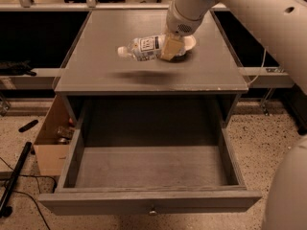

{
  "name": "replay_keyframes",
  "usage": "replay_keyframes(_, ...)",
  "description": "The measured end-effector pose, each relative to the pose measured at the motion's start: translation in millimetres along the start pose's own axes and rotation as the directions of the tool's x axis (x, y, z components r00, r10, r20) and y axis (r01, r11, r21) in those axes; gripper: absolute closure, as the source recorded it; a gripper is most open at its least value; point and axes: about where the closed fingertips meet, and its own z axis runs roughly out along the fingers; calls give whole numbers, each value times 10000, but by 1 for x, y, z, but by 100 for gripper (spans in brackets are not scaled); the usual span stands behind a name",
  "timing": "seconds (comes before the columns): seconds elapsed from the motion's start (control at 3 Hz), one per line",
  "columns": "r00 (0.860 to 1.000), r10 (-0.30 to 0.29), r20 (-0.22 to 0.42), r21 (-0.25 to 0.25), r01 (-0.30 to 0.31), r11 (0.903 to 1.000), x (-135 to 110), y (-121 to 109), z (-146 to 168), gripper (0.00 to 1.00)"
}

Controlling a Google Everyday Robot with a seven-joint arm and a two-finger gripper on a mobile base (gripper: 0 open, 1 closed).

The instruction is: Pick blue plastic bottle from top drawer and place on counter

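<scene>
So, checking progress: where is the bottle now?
The bottle hangs sideways in the gripper above the counter, left of the white bowl in the camera view.

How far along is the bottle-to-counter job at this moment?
Done: the blue plastic bottle is out of the top drawer, whose floor lies bare. In hand: the gripper is shut on the bottle, holding it sideways above the counter; the shadow beneath suggests it is not resting there. Left: lower it, release, and withdraw.
</scene>
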Motion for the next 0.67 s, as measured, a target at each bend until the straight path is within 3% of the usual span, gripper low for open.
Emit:
replay_keyframes(0.33, 9944, 644, 844, -718, -584, 9957, -2, 14, 15, 100)
replay_keyframes(0.67, 9940, 639, 892, -772, -571, 9954, -5, 16, 16, 100)
